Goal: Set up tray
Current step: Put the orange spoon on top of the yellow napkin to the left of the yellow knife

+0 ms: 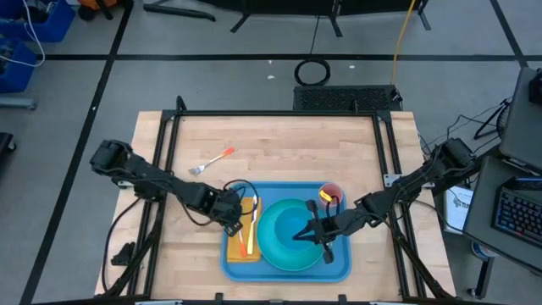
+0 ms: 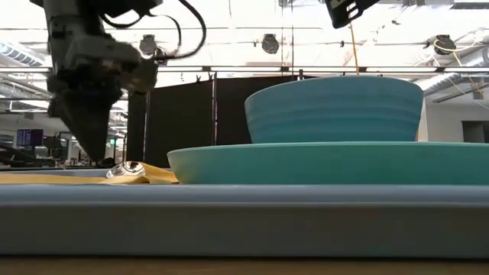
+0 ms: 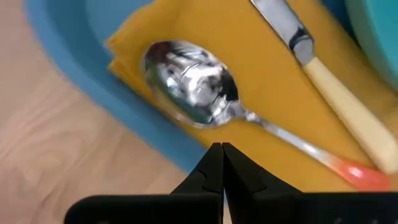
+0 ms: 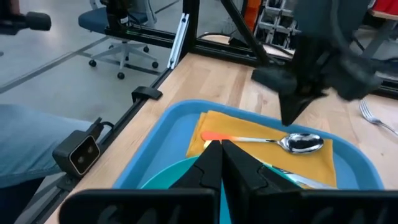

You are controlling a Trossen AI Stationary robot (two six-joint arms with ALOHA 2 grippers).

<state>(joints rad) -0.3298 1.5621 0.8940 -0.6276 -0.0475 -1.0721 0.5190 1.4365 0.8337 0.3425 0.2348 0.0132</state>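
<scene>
Nearby, fork on table beside tray

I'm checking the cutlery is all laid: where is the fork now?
In the high view the fork lies on the bare wooden table, outside the tray, beyond its far left corner.

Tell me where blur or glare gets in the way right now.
Left wrist view: glare on the spoon bowl, knife handle soft. Low view: the tray rim fills the foreground, blurred, under bright ceiling lights. Right wrist view: the left arm is smeared.
</scene>
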